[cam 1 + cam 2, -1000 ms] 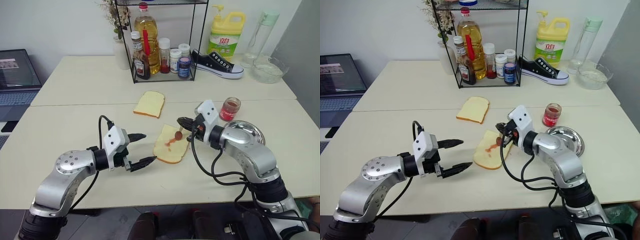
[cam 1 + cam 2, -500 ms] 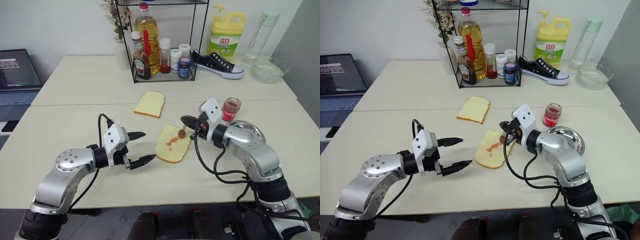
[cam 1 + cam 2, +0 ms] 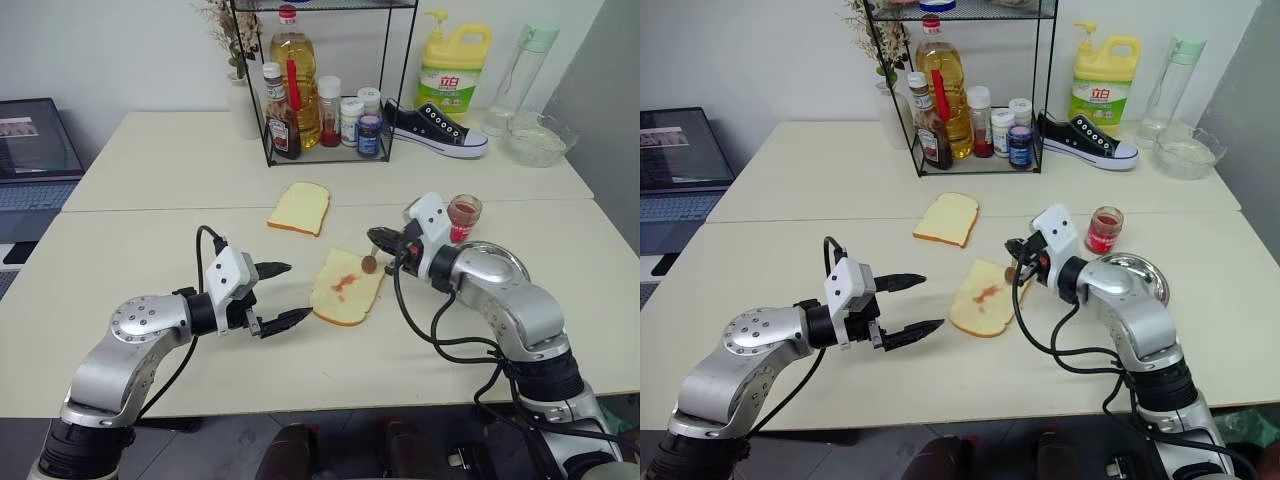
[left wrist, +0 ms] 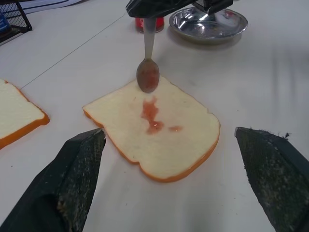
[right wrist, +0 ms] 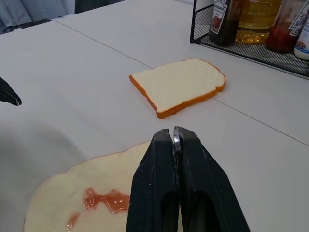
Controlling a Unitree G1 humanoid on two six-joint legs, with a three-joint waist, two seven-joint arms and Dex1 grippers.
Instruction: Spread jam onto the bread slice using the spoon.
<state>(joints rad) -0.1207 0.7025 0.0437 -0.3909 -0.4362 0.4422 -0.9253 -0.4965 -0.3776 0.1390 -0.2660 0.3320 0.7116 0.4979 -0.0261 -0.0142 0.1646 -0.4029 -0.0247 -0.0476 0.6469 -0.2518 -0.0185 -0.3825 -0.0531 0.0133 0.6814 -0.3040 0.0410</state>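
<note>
Steel spoon (image 4: 147,72) over bread slice (image 4: 157,126) | stiff, slick, likely pivots | right gripper (image 3: 376,239) pinches handle | left gripper (image 3: 279,295) wide, empty

Yellow detergent jug (image 3: 452,66) at the far edge of the worktop: its green-and-white label carries two large Chinese characters, 立白. Dark sauce bottle (image 3: 281,120) in the wire rack (image 3: 322,80): its white label bears print too small to read. No other legible text.
</note>
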